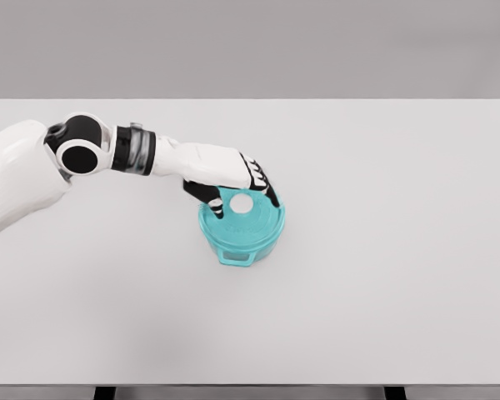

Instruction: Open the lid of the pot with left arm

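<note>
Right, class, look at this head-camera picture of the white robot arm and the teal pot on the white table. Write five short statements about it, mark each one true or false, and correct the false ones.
1. The round teal pot stands on the white table. True.
2. The left hand is over the pot's teal lid. True.
3. The lid lies on the table beside the pot. False: it sits on the pot.
4. The lid's round knob is black. False: it is white.
5. Both arms are visible. False: only the left arm shows.
</note>
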{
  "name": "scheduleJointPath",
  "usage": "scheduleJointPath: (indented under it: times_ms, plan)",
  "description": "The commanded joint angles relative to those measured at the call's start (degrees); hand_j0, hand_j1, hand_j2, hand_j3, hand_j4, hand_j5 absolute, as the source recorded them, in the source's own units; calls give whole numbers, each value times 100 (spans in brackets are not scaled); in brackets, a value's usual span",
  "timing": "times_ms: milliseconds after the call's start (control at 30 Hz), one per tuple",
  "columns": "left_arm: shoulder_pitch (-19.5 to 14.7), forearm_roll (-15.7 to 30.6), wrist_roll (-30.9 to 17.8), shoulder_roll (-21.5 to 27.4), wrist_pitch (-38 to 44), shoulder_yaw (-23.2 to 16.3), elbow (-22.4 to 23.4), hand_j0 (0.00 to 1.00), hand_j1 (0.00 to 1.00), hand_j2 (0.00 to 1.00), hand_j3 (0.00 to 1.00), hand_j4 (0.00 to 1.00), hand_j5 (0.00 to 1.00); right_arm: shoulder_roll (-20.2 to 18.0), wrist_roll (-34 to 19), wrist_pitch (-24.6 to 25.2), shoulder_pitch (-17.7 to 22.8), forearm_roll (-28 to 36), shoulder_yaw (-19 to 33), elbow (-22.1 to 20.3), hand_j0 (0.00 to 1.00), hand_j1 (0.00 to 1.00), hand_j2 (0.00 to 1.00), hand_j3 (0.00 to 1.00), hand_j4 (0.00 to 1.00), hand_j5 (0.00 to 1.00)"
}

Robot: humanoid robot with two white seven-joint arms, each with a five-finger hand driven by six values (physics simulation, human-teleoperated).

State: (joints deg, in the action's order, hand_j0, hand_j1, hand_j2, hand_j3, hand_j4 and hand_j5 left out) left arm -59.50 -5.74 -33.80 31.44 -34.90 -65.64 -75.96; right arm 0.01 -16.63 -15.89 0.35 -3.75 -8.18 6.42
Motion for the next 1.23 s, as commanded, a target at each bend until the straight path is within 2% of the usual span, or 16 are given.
scheduleJointPath:
  times_ms: [0, 133, 233, 300, 433, 500, 567, 667, 767, 800, 833, 867, 1033, 1100, 1133, 1200]
  plan:
    - [0, -15, -12, 3, -10, -28, 3, 68, 68, 68, 68, 68, 68, -1, 2, -2, 0, -3, 1, 0, 100, 100, 100, 100, 100, 100]
    - [0, -15, -30, 3, -10, -151, 20, 66, 66, 66, 66, 66, 66, -1, 2, -2, 0, -3, 1, 0, 100, 100, 100, 100, 100, 100]
    - [-17, 204, -12, 38, -10, -142, 20, 44, 44, 44, 44, 44, 44, -1, 2, -2, 0, -3, 1, 0, 100, 100, 100, 100, 100, 100]
    - [-17, 354, -12, 99, -10, -133, -41, 38, 38, 38, 38, 38, 38, -1, -7, -2, 0, -3, 1, 0, 100, 100, 100, 100, 100, 100]
    - [-61, 705, -3, 749, -10, -54, -428, 37, 37, 37, 37, 37, 37, -1, 2, -2, 0, -3, 1, 0, 100, 100, 100, 100, 100, 100]
    - [-211, 986, 14, 1259, -10, -36, -744, 37, 37, 37, 37, 37, 37, -1, 2, -2, 0, -3, 1, 0, 100, 100, 100, 100, 100, 100]
    - [-351, 1250, 14, 1681, -10, -28, -850, 37, 37, 37, 37, 37, 37, -1, 2, -2, 0, -3, 1, 0, 100, 100, 100, 100, 100, 100]
    - [-343, 1374, 32, 2226, -10, 219, -710, 38, 38, 38, 38, 38, 38, -1, 2, -2, 0, -3, 1, 0, 100, 100, 100, 100, 100, 100]
    - [-290, 1365, 32, 2428, -10, 219, -68, 39, 39, 39, 39, 39, 39, -1, 2, -2, 0, -3, 1, 0, 100, 100, 100, 100, 100, 100]
    - [-255, 1347, 41, 2393, -10, 236, 55, 46, 46, 46, 46, 46, 46, -1, 2, -2, 0, -3, 1, 0, 100, 100, 100, 100, 100, 100]
    - [-193, 1321, 41, 2332, -10, 245, 90, 91, 91, 91, 91, 91, 91, -1, 2, -2, 0, 6, 1, 0, 100, 100, 100, 100, 100, 100]
    - [-176, 1312, 41, 2226, -10, 245, 152, 99, 99, 99, 99, 99, 99, -1, 2, -2, 0, -3, 1, 0, 100, 100, 100, 100, 100, 100]
    - [-97, 1330, 41, 1989, -10, 245, 178, 100, 100, 100, 100, 100, 100, -1, 2, -2, 0, -3, 1, 0, 100, 100, 100, 100, 100, 100]
    - [0, 1338, 49, 2015, -10, 271, 38, 100, 100, 100, 100, 100, 100, -1, -7, -2, 0, -3, 1, 0, 100, 100, 100, 100, 100, 100]
    - [158, 1347, 49, 2068, -10, 376, -181, 100, 100, 100, 100, 100, 100, -1, 2, -2, 0, -3, 1, 0, 100, 100, 100, 100, 100, 100]
    - [518, 1391, 49, 2129, -10, 930, -648, 100, 100, 100, 100, 100, 100, -1, 2, -2, 0, -3, 1, 0, 100, 100, 100, 100, 100, 100]
